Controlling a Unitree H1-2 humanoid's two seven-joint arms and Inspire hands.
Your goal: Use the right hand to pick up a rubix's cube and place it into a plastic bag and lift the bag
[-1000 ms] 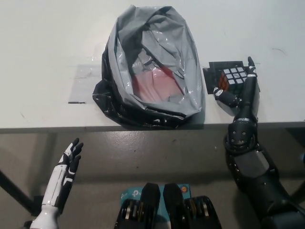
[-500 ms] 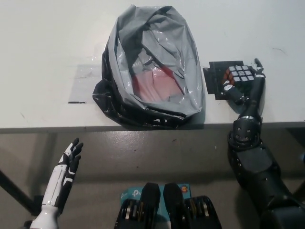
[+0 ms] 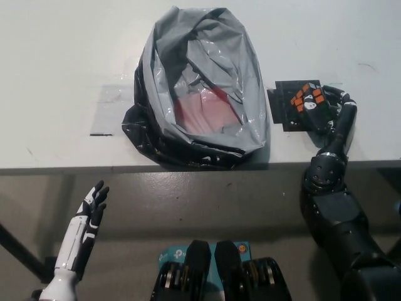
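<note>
Rubik's cube [image 3: 308,102] now tilted, orange face up, in right hand [image 3: 329,110] fingers' closed grip; left hand [image 3: 92,210] open.

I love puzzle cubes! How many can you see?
1. The cube sits in the right hand, over a black mat beside the bag. Others could hide inside.

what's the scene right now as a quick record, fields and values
right hand: black right hand shut on the rubik's cube, over the black square mat
cube: tilted, orange and white faces showing
bag: grey plastic bag open on the white table, left of the cube, something red inside
left hand: white left hand open, resting below the table edge at lower left
task stage: cube grasped, not yet in the bag
</note>
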